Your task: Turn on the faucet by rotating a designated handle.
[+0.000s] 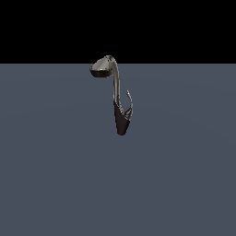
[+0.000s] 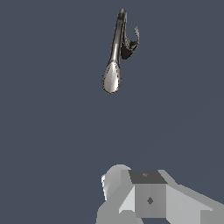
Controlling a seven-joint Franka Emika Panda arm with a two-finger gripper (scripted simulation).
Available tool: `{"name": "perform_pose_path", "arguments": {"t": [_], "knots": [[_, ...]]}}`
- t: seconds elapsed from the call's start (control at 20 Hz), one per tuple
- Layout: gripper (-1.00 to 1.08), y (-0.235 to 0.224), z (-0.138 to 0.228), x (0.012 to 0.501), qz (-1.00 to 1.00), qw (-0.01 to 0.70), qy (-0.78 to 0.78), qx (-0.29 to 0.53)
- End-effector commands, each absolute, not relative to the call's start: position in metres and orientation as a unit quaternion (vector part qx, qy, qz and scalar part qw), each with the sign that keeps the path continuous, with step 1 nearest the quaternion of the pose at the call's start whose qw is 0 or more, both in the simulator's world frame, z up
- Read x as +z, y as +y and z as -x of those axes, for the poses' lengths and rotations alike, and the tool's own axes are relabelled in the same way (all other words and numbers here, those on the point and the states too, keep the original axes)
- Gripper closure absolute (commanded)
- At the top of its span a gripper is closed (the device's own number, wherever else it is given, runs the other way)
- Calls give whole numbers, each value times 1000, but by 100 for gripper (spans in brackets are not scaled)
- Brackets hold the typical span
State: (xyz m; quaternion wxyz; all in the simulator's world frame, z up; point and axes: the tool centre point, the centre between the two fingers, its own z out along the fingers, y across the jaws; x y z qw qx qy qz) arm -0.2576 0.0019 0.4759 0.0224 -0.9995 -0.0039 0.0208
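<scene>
The faucet [image 1: 115, 85] stands on the grey floor in the middle of the exterior view, with a dark tapered base [image 1: 121, 122] and a wide spout head [image 1: 101, 67] pointing to the exterior view's left. The handle [image 1: 129, 103] is a thin curved spike rising from the base on the exterior view's right. In the wrist view the faucet [image 2: 116, 39] is seen from above, with its handle [image 2: 136, 37] beside the neck. Only grey blocky parts of my gripper [image 2: 144, 197] show, well apart from the faucet. Its jaws are not clearly visible. The arm is out of the exterior view.
A flat grey floor [image 1: 55, 175] surrounds the faucet on all sides, with a black background above it. No other objects show.
</scene>
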Motion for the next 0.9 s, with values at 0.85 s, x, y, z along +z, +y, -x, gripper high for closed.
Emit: {"name": "perform_pose_path", "arguments": {"t": [0.85], "knots": [[108, 15, 188, 453, 986, 101, 119, 52]]}}
